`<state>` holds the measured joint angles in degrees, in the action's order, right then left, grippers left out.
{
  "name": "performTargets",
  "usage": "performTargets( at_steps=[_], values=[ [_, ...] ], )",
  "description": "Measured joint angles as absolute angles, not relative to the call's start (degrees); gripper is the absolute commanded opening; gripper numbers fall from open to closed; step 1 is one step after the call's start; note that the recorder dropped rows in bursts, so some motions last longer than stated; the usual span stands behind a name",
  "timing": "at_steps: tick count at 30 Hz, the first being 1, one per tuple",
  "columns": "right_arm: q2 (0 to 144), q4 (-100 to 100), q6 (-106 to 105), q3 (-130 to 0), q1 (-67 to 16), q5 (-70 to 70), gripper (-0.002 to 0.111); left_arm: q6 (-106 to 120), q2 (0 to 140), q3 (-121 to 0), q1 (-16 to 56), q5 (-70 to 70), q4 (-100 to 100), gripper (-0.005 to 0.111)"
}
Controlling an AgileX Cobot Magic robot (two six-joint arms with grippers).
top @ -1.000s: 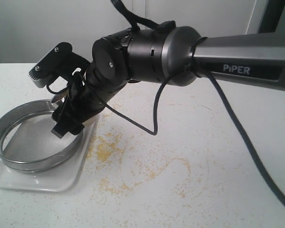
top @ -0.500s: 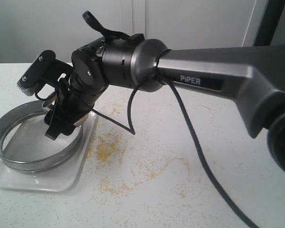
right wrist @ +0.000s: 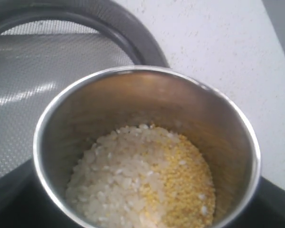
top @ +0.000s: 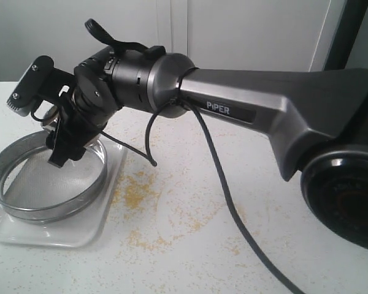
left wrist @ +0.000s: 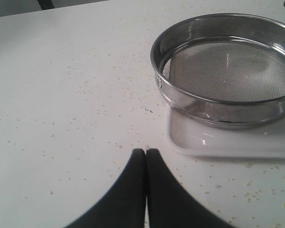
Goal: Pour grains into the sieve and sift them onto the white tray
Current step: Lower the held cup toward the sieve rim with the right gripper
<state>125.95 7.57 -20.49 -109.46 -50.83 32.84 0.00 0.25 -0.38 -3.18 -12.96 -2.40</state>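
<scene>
My right gripper (top: pixel 64 144) is shut on a small steel cup (right wrist: pixel 218 123) and holds it over the back part of the sieve (top: pixel 46 211). The cup stands nearly upright and holds the grains (right wrist: pixel 142 185), pale beige on one side and fine yellow on the other. The sieve's grey mesh (right wrist: pixel 38 76) lies bare just beyond the cup's rim. The sieve rests on the white tray (top: pixel 67 236). My left gripper (left wrist: pixel 146 151) is shut with nothing in it, well above the table a short way from the tray (left wrist: pixel 213 145) and sieve (left wrist: pixel 228 71).
Yellow specks (top: pixel 138 190) are strewn over the white tabletop to the right of the tray. The right arm (top: pixel 245 116) and its hanging cable (top: pixel 221 196) stretch across the table from the right.
The right arm has carried the cup leftward, from above the sieve's right rim to further over the sieve. Sieve and tray have not moved.
</scene>
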Motion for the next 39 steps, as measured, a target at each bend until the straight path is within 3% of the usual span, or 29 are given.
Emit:
performTargets(
  at_steps=[11, 39],
  values=[
    [127.42, 20.27, -20.49, -109.46, -50.83, 28.24, 0.000, 0.00, 0.25, -0.38, -3.18, -12.96, -2.40, 0.000],
    [128.19, 20.71, -11.93, -109.46, -50.83, 28.00, 0.000, 0.00, 0.25, -0.38, -3.18, -12.96, -2.40, 0.000]
  ],
)
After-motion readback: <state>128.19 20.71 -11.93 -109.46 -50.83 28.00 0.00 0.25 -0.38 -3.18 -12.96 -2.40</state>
